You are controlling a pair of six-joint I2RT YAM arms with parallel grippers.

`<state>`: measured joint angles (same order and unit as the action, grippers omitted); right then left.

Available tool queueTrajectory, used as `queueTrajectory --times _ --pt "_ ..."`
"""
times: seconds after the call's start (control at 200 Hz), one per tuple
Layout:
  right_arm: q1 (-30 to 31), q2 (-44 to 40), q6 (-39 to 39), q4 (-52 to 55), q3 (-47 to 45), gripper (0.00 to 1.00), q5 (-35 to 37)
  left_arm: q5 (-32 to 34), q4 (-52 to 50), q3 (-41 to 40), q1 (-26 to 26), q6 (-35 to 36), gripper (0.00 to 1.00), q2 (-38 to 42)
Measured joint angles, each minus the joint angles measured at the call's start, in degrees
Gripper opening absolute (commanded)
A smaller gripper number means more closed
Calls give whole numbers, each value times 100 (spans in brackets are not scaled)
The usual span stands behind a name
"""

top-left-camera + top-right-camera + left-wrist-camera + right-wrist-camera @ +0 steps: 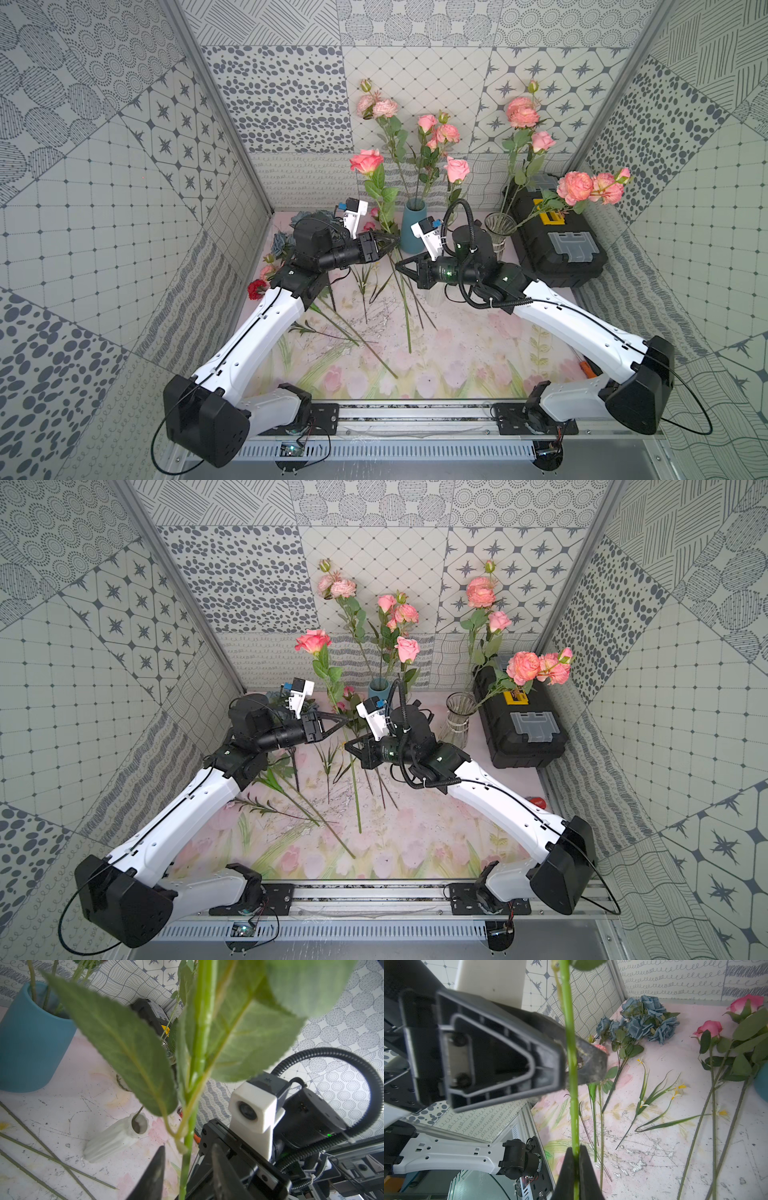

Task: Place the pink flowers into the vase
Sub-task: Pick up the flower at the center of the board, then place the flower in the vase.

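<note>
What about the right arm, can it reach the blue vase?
Probably yes: the right gripper, shut on a pink flower stem, sits just before the blue vase, though the open left gripper crowds it.

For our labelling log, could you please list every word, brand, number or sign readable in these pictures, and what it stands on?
No words or numbers can be read.
Yellow label on the black toolbox: too small and blurred to read.
Small white mark on the left arm's black joint: too small.
Star-like sign on the right wrist camera: a symbol only, no letters.
</note>
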<state>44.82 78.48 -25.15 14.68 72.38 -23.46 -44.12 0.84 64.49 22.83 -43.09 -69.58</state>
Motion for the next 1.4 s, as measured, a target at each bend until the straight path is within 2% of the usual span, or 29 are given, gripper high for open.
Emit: queueTrajectory --times 0.295,0.79,1.126,1.401 --pt "0 -37 9 0 -44 0 461 299 -625 105 -2 271 60 -33" --pt "11 -667 487 111 -286 0 1888 1362 -2015 461 0 988 60 116" --pt "13 -1377 1008 66 -326 0 2557 2201 -2896 817 0 1123 60 -428" --pt "20 -2028 1351 -146 -560 0 3117 2564 -3279 918 46 1202 56 -935"
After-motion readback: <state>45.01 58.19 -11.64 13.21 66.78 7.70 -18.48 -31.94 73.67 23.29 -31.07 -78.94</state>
